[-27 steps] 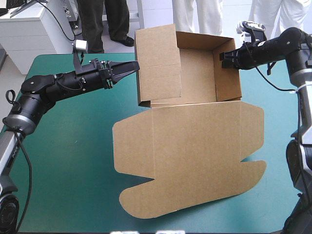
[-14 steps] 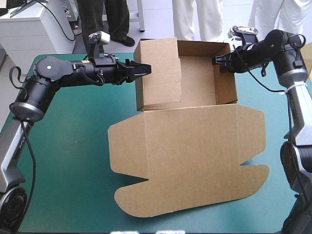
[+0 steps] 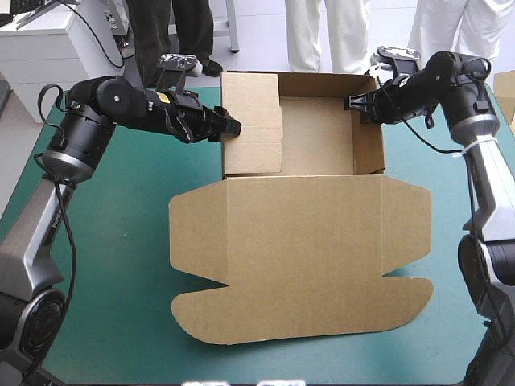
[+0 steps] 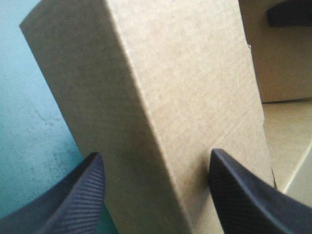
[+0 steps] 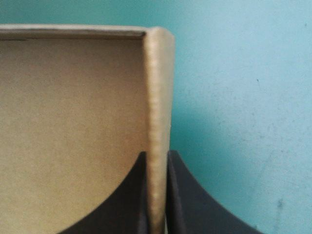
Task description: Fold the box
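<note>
Brown box mid teal-green surface: tray toward far edge, lid flat on near side. At tray's left wall, left gripper, black fingers wide apart, wall between them. At right wall near far corner, right gripper, fingers pinching wall.

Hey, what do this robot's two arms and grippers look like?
Both the left arm and right arm are black with rounded joints near the wrist, turning silver-grey in the lower links. The left gripper and right gripper each have two broad black fin-shaped fingers, finely ribbed.
</note>
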Motion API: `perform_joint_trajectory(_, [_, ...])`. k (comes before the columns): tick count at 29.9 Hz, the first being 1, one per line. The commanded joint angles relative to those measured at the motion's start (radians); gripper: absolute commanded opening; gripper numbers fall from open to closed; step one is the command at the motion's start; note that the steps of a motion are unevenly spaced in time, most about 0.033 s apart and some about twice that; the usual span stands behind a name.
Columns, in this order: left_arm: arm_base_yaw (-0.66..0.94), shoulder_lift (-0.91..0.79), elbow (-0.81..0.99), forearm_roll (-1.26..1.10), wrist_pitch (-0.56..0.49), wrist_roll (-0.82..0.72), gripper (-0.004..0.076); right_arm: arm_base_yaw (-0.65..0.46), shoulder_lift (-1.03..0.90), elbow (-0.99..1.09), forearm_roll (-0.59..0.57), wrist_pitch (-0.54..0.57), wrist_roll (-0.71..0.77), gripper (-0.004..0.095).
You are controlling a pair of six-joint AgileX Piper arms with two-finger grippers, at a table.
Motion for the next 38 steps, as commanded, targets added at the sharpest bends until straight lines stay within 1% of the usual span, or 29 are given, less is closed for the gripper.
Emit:
perform_joint_trajectory(1, [-0.013,-0.012,-0.061,0.062,-0.012,-0.058,0.0442,0.043,-0.057,-0.032,0.010,-0.030,0.058,-0.0006])
perform_joint_trajectory(4, [-0.024,0.015,-0.090,0.115,0.032,-0.090,0.0442,0.070,-0.057,-0.032,-0.009,-0.049,0.096,-0.0006])
perform_joint_trajectory(8, [-0.057,0.048,-0.120,0.185,0.061,-0.119,0.0429,0.095,-0.055,-0.032,-0.012,-0.056,0.119,-0.0006])
perform_joint_trajectory(17, [-0.078,0.072,-0.129,0.391,0.076,-0.193,0.0428,0.105,-0.053,-0.032,-0.008,-0.056,0.135,-0.0006])
perform_joint_trajectory(22, [-0.078,0.091,-0.129,0.408,0.090,-0.194,0.0428,0.105,-0.053,-0.032,0.013,-0.070,0.150,-0.0006])
perform_joint_trajectory(24, [-0.078,0.090,-0.129,0.429,0.077,-0.206,0.0409,0.105,-0.051,-0.032,0.013,-0.052,0.150,-0.0006])
perform_joint_trajectory(26, [-0.078,0.090,-0.129,0.445,0.068,-0.225,0.0339,0.105,-0.049,-0.032,0.006,-0.030,0.150,-0.0006])
perform_joint_trajectory(30, [-0.078,0.102,-0.132,0.445,0.069,-0.225,0.0145,0.105,-0.047,-0.032,0.006,-0.004,0.150,-0.0006])
perform_joint_trajectory(32, [-0.078,0.114,-0.136,0.441,0.080,-0.227,0.0069,0.105,-0.042,-0.032,0.006,0.021,0.146,-0.0006])
perform_joint_trajectory(34, [-0.078,0.126,-0.138,0.425,0.089,-0.227,0.0018,0.112,-0.037,-0.032,-0.013,0.051,0.146,-0.0006])
perform_joint_trajectory(36, [-0.078,0.137,-0.138,0.421,0.103,-0.227,-0.0025,0.133,-0.030,-0.032,-0.061,0.066,0.146,-0.0006])
perform_joint_trajectory(38, [-0.078,0.150,-0.138,0.421,0.127,-0.227,-0.0032,0.165,-0.023,-0.032,-0.103,0.065,0.148,-0.0006])
